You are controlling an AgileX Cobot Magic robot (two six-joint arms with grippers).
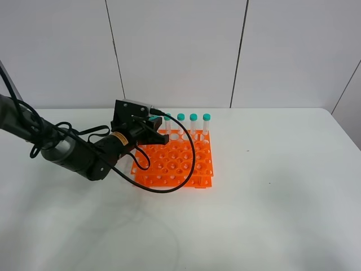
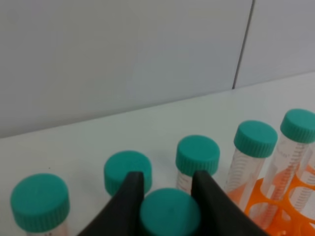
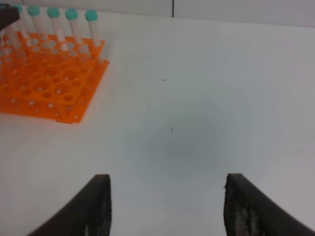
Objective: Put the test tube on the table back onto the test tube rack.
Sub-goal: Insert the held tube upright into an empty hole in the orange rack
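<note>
The orange test tube rack (image 1: 176, 161) stands on the white table (image 1: 271, 186) at mid-left, with teal-capped tubes (image 1: 193, 119) upright in its back row. My left gripper (image 1: 152, 129) hangs over the rack's back left corner, shut on a test tube. In the left wrist view its teal cap (image 2: 170, 212) sits between the two black fingers (image 2: 127, 201), in front of the row of standing tubes (image 2: 198, 155). My right gripper (image 3: 165, 206) is open and empty, high over bare table, well to the right of the rack (image 3: 47, 83). It does not show in the high view.
The left arm and its black cables (image 1: 169, 189) lie across the rack's left side and loop over its front. A white panelled wall (image 1: 180, 51) rises behind the table. The table's right edge (image 1: 347, 132) is far from the rack.
</note>
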